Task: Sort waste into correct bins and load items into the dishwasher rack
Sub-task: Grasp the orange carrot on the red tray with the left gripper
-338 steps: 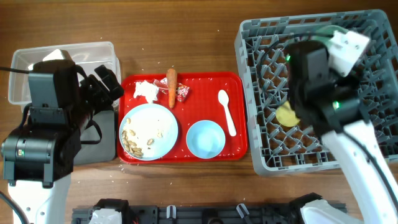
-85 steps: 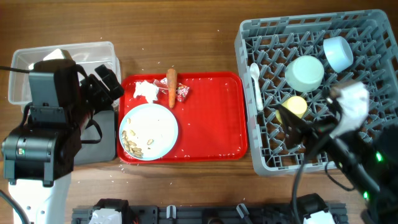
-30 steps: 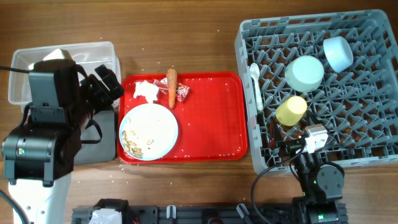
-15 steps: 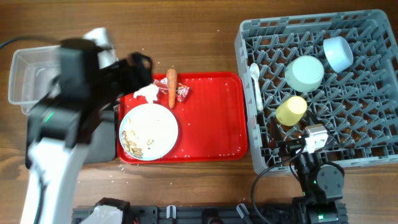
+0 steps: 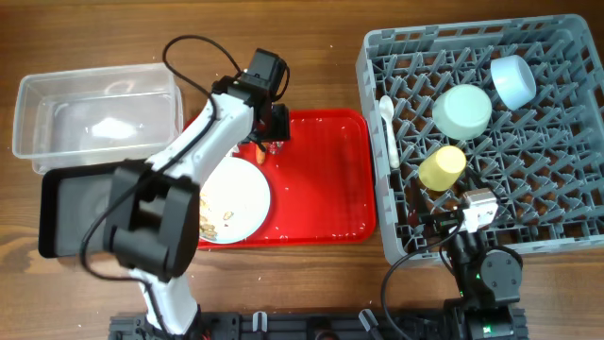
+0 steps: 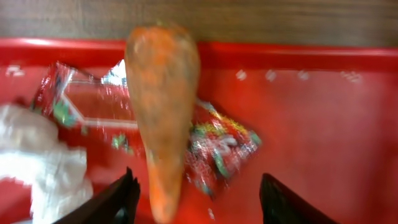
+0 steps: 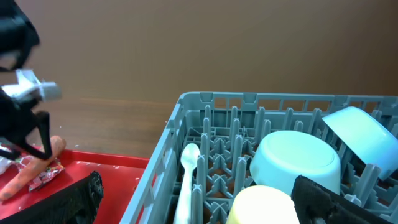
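Observation:
An orange carrot (image 6: 163, 106) lies on the red tray (image 6: 323, 124) over a red-and-white wrapper (image 6: 217, 144), with the white napkin (image 6: 37, 158) at its left. My left gripper (image 6: 199, 205) is open and low over them; the carrot's tip sits between the fingers (image 6: 118, 202), nearer the left one. From overhead that left gripper (image 5: 267, 130) covers the carrot (image 5: 260, 151). The white plate (image 5: 226, 196) holds crumbs. In the grey rack (image 5: 491, 236) sit two bowls (image 5: 462, 110) (image 5: 514, 80), a yellow cup (image 5: 442, 167) and a white spoon (image 5: 388, 127). My right gripper (image 7: 205, 199) hangs open at the rack's front.
The clear tub (image 5: 94, 109) stands at the far left, with the black tray (image 5: 71, 212) in front of it. The left arm stretches across the plate's left side and the tray's back left corner. Wooden tabletop surrounds everything.
My left arm has swung from above the bins over to the tray's back edge, and its jaws have narrowed around the carrot. The right arm has moved lower and its gripper has opened.

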